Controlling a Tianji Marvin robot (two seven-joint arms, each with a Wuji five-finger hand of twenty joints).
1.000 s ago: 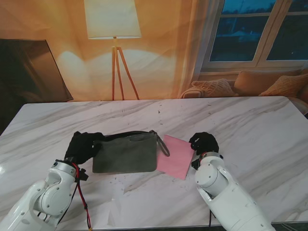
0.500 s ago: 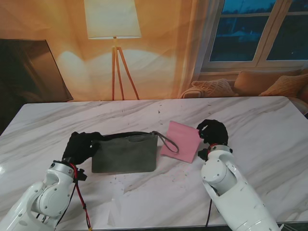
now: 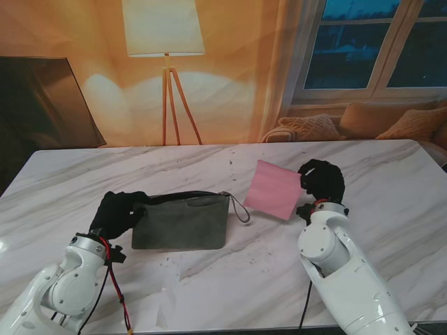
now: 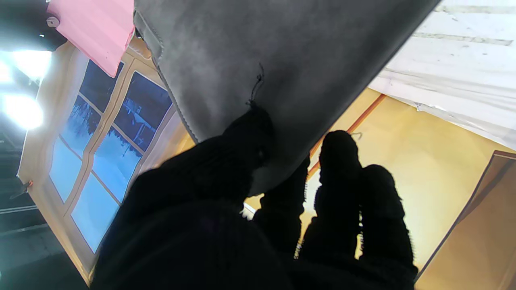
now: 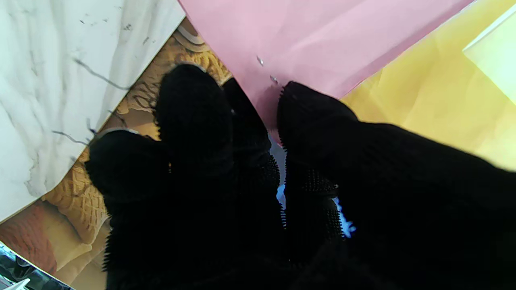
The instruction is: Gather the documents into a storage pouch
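I am holding the pink document (image 3: 275, 189) clear of the marble counter (image 3: 391, 181) with my right hand (image 3: 321, 180), fingers (image 5: 310, 117) clamped on its edge, while my left hand (image 3: 117, 211) is gripping the left end of the grey pouch (image 3: 183, 222) held above the counter. Next, I judge, the sheet needs carrying left to the pouch's far-edge opening, which is looking barely parted. The wrist strap (image 3: 239, 207) is hanging between them.

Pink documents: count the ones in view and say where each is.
1. The pink document is pinched in the right hand, to the right of the grey pouch, which the left hand grips. Any inside the pouch would be hidden.
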